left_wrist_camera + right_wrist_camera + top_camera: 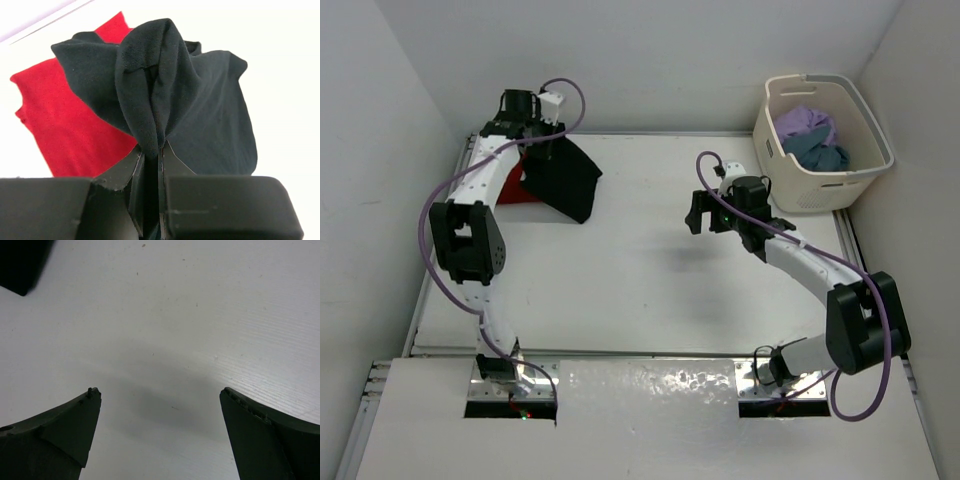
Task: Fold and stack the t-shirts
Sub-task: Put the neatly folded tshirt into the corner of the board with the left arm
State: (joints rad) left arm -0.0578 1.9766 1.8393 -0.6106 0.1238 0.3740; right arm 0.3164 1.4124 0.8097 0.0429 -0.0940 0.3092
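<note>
matt knit black t-shirt (210, 115), smooth plastic basket (815, 190)

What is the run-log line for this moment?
left jaws: shut on black t-shirt, draped partly over red t-shirt | right jaws: open, empty, over table | basket: lavender t-shirt and teal t-shirt inside, unfolded

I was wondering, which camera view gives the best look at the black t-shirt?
The left wrist view: the black t-shirt fills it, pinched in the left gripper, with the red t-shirt behind. The top external view shows it small, partly behind the left arm. The right wrist view shows only an unidentifiable dark corner.
</note>
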